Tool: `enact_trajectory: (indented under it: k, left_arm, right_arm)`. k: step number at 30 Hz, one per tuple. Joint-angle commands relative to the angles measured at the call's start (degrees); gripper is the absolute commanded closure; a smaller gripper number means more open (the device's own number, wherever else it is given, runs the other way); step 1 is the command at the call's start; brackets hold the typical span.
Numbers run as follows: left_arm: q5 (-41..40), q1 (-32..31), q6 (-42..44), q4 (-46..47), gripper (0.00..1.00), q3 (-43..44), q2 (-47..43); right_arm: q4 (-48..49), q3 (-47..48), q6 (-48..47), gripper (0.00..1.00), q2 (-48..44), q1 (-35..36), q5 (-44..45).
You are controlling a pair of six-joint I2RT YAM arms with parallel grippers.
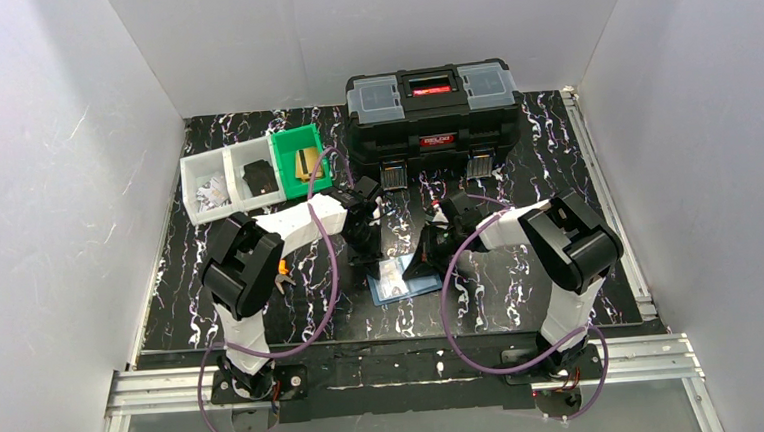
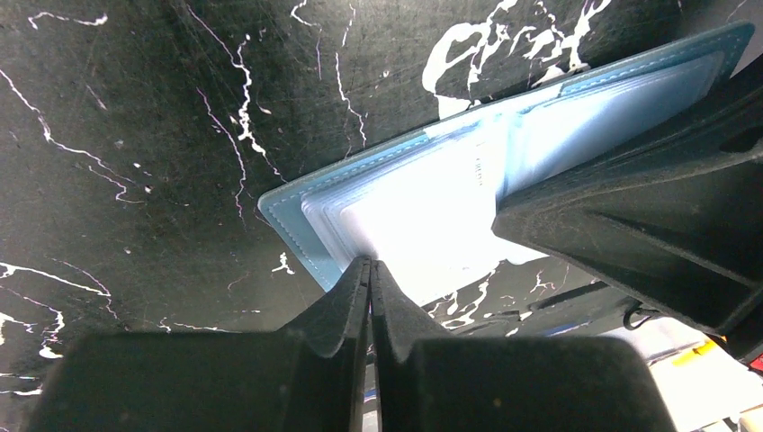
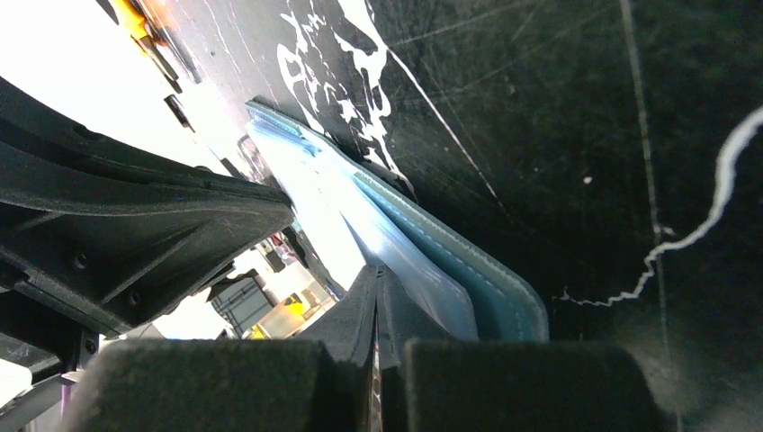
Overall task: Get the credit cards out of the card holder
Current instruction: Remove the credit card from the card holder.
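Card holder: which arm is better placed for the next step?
Probably left. The left hand, shut, sits at the clear sleeves' edge of the card holder; the right hand lies across the other half, seemingly pinning it.

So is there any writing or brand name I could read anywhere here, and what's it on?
No text reads clearly.
On the black toolbox, the front label: lettering too blurred.
The red panel on its lid: too small.
The card holder: no legible print in any view.
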Motion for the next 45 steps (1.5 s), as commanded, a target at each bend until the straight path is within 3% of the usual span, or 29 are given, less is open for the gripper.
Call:
enact_trajectory:
  k: [1,4,18,40,42,45]
  left_arm:
    - [-0.89,-0.14,1.10,-1.63,1.00,-0.97,-2.07]
    - [-0.54,-0.22,0.86,-0.94,1.00,-1.04,-0.93]
    - [1.31,-1.32,-0.40,0.95,1.00,0.07,2.80]
    - [1.42,-1.59,-1.99,3.02,1.00,-1.14,5.88]
    - [1.39,-1.62,-1.95,3.01,1.00,-1.15,6.05]
    - [1.04,-1.60,-1.71,2.81,1.00,-1.34,6.04]
  right_arm:
    - [-0.26,-1.89,-0.88,0.94,0.71,-0.09,3.20]
    - [0.14,-1.93,-0.87,0.87,0.57,0.00,2.72]
    - [1.15,-1.42,-0.69,0.80,2.09,0.09,0.40]
    - [3.51,-2.19,-1.13,0.79,-1.02,0.36,-1.84]
    - [3.58,-2.20,-1.15,0.83,-1.05,0.44,-1.93]
    - [3.00,-2.32,-1.36,0.97,-1.20,0.44,-1.26]
